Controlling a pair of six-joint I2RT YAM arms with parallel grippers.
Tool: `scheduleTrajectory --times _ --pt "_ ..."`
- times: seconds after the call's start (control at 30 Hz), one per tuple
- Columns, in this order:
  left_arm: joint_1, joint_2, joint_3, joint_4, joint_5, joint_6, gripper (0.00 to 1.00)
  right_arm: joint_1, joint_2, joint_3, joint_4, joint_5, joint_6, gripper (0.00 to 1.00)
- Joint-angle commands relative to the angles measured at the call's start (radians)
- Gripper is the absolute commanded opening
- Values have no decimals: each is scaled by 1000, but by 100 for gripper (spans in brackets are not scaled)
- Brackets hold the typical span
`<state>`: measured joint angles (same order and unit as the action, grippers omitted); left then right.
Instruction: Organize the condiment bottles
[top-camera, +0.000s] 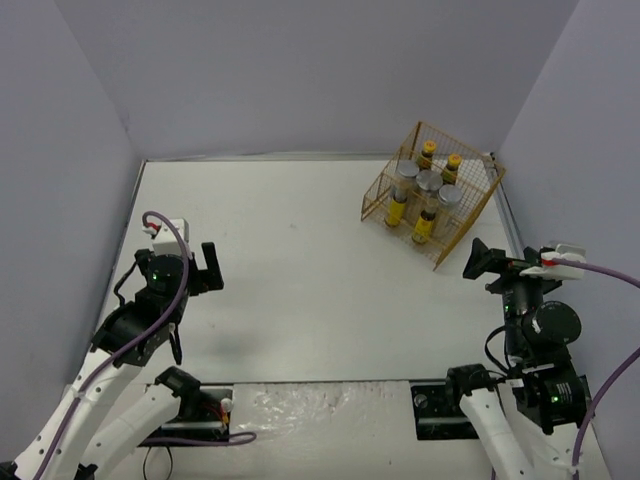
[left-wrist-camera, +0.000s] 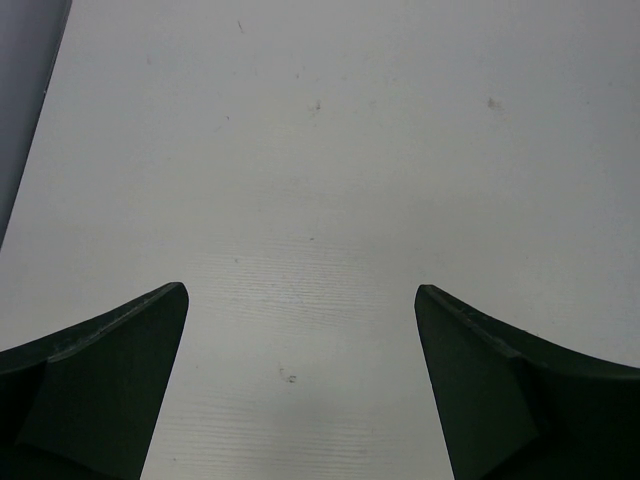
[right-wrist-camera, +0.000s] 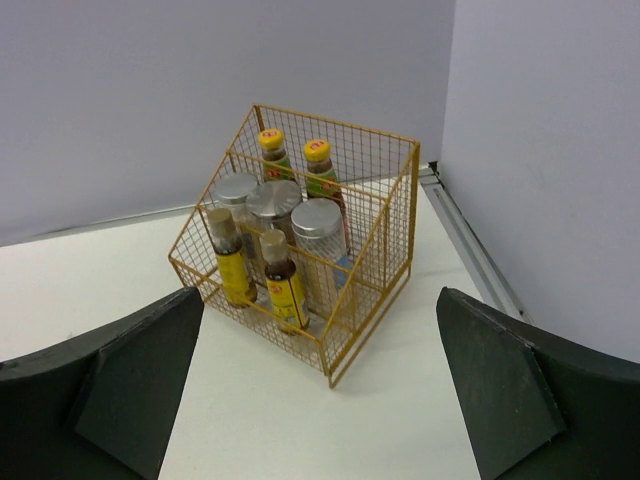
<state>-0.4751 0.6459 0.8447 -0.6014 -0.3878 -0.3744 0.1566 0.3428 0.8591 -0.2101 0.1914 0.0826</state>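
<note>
Plain pale grey walls (top-camera: 300, 70) close in a white desk (top-camera: 300, 280) on three sides. In the desk's far right corner, near the right-hand wall, stands a gold wire basket (top-camera: 478, 215) with a sloping front, turned at an angle to the desk's edges.

All seven small condiment bottles (top-camera: 429, 180) stand upright inside it, packed close in three rows. At the back are two slim dark-brown bottles with yellow caps (right-wrist-camera: 272, 150). In the middle are three pale cylindrical jars with flat silver lids (right-wrist-camera: 316, 218), side by side. At the front are two more slim dark-brown bottles with yellow labels (right-wrist-camera: 285, 285), right behind the low front wire.

The right claw (top-camera: 478, 260) hangs near the basket's near side, apart from it. In the right wrist view its two dark fingers (right-wrist-camera: 130, 380) are spread wide, with nothing between them, and the basket stands some way beyond.

The left claw (top-camera: 208, 268) is over the left side of the desk, well apart from the basket. Its jaws also gape wide and hold nothing; the left wrist view shows only bare white desk with a few faint specks between the fingers (left-wrist-camera: 100, 380).
</note>
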Motion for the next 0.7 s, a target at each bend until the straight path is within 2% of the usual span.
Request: scheduleTrajectory --times 0.0,0.3,0.67 --pt "12 -39 -6 24 -47 17 95 -1 -89 -58 -36 73 48 100" --pt "12 -108 -63 24 -116 -2 97 -1 -111 -88 -92 93 81 100" --pt "11 -92 -77 39 -146 6 97 47 -141 -92 -101 146 104 100"
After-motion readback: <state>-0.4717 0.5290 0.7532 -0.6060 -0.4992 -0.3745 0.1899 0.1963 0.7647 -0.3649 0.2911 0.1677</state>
